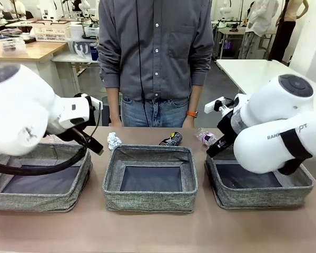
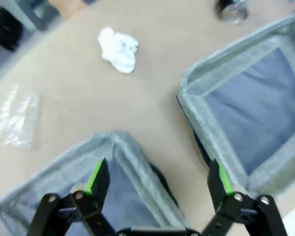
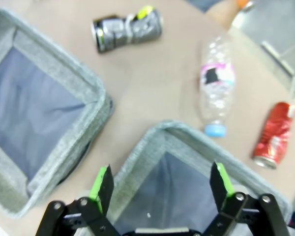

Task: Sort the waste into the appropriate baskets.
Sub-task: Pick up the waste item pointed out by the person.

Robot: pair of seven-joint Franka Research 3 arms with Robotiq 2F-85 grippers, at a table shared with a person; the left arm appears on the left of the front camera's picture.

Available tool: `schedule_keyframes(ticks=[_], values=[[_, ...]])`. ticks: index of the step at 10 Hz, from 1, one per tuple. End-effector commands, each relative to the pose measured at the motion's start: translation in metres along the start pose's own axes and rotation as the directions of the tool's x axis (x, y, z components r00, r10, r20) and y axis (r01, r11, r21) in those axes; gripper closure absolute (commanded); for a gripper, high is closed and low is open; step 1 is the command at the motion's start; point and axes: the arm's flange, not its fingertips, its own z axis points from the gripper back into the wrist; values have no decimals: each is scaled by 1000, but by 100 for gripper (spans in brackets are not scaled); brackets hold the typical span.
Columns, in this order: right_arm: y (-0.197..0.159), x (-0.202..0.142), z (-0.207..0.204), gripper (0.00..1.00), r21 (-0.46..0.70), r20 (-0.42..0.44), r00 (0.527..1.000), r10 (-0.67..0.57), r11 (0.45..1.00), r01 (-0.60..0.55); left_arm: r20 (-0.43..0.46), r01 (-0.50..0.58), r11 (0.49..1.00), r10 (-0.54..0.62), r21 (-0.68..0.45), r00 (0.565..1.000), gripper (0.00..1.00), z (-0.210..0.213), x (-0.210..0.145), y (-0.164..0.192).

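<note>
Wrist views: left pincer (image 2: 158, 169) wide apart, empty, above left basket (image 2: 132, 157); right pincer (image 3: 161, 173) likewise above right basket (image 3: 187, 135).

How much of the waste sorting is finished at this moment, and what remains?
Done: nothing visible; the three baskets show bare bottoms. In hand: nothing; the left end effector and right end effector are open, each above a basket corner. Left: the crumpled paper ball, clear plastic wrapper, crushed black can, plastic bottle and crushed red can all lie on the table.
</note>
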Motion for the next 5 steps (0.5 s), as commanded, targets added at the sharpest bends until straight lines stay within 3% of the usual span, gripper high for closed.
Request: schedule_keyframes(ticks=[1, 3, 4, 5], values=[[-3, 23, 96, 0, -54, 2, 1000, -9, 999, 9, -15, -70, 995, 71, 75, 997, 0, 113, 3, 3], [3, 13, 149, 0, -12, 111, 994, 19, 1000, -17, 0, -36, 984, 37, 176, 999, 0, 144, -14, -7], [5, 3, 160, 0, -52, 168, 986, 0, 999, 8, 50, -55, 988, 48, 147, 998, 0, 141, -17, -8], [-1, 20, 133, 0, -40, 77, 997, 11, 999, -8, 9, -46, 991, 45, 128, 999, 0, 144, -9, 2]])
